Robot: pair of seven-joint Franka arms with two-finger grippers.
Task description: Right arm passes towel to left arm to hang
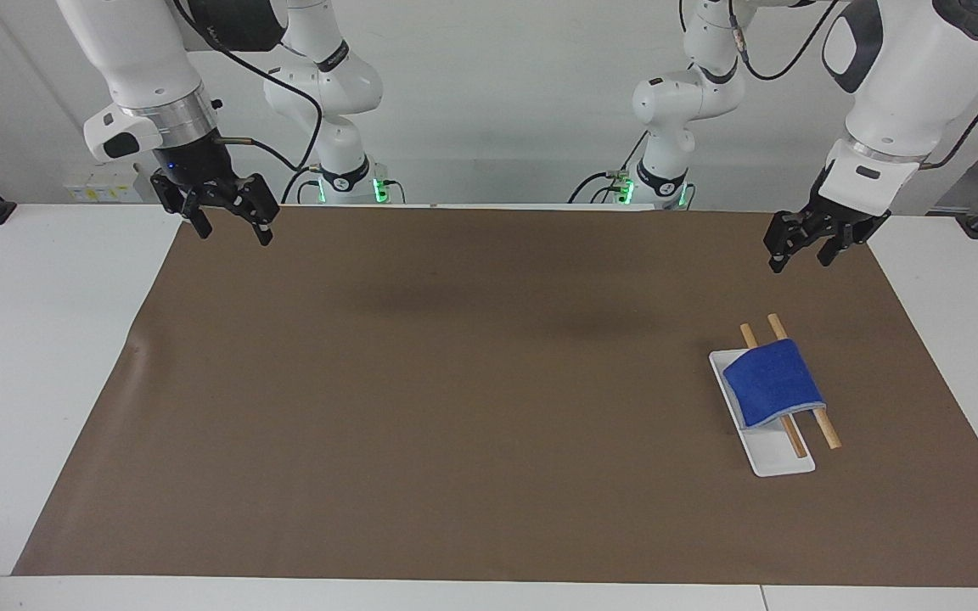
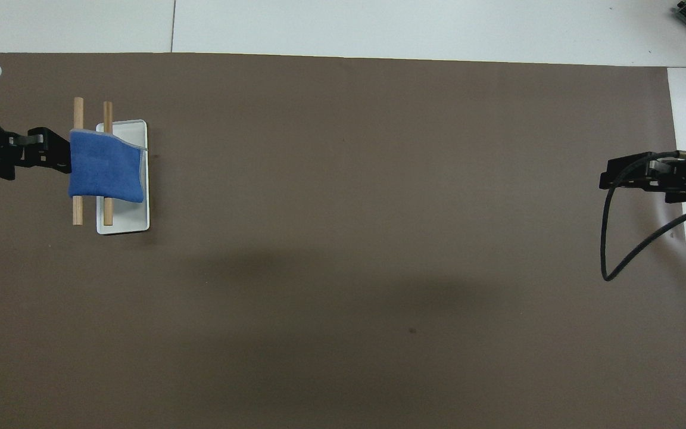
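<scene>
Toward left arm's end: royal-blue terry towel (image 1: 771, 381) draped over wooden rods of white rack (image 1: 761, 441). Left gripper (image 1: 803, 247) raised, spread, empty; right gripper (image 1: 226, 218) waits, spread. Advice: retreat clear without snagging cloth.

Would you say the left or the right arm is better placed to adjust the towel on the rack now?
Left. The left gripper hangs beside the rack with the towel; the right gripper waits at the other end.

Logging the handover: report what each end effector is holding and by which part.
Nothing is held. The towel hangs draped over the rack; the left end effector and right end effector are both open, raised and empty.
</scene>
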